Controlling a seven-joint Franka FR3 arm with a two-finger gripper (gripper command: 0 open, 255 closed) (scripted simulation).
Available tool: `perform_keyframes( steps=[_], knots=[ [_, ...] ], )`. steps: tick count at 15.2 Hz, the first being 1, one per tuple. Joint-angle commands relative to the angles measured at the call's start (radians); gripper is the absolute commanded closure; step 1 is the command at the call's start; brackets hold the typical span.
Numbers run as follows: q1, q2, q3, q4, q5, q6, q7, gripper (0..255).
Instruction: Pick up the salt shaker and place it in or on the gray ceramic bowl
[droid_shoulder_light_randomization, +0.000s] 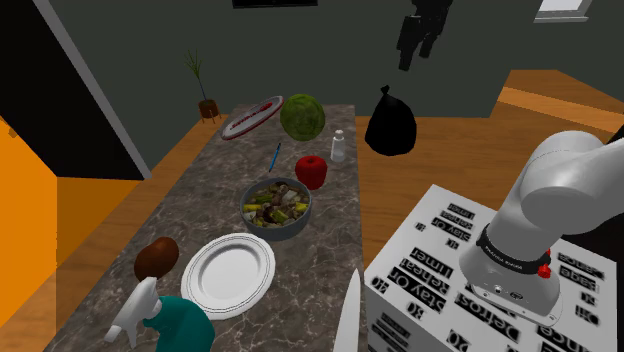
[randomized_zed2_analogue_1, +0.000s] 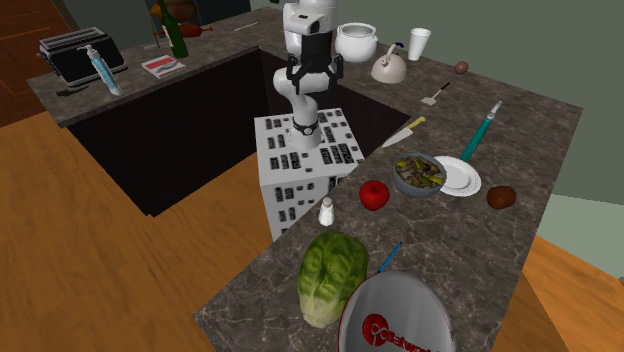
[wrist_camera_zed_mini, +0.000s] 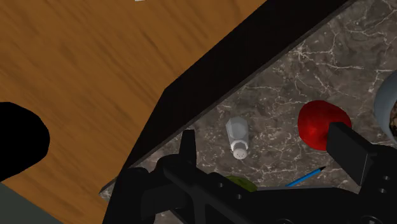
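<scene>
1 salt shaker (wrist_camera_zed_mini: 237, 137) | below gripper (wrist_camera_zed_mini: 264, 135), well apart | gripper released, empty

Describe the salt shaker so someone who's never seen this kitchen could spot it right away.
Find the long dark marble counter and follow the edge nearest the robot's lettered stand. There, close to the big green cabbage and the red apple, stands the salt shaker. It is a small pale upright bottle with a white cap, far smaller than either neighbour.
</scene>
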Motion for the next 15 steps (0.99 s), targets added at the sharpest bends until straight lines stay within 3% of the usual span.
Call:
perform_keyframes(
  steps=[1, 8, 15],
  knots=[
    [0.0, 0.0, 0.0, 0.0, 0.0, 0.0, 0.0, 0],
    [0.011, 0.115, -0.018, -0.123, -0.006, 0.275, -0.011, 0],
    [0.022, 0.302, -0.035, -0.171, -0.007, 0.548, -0.025, 0]
  ],
)
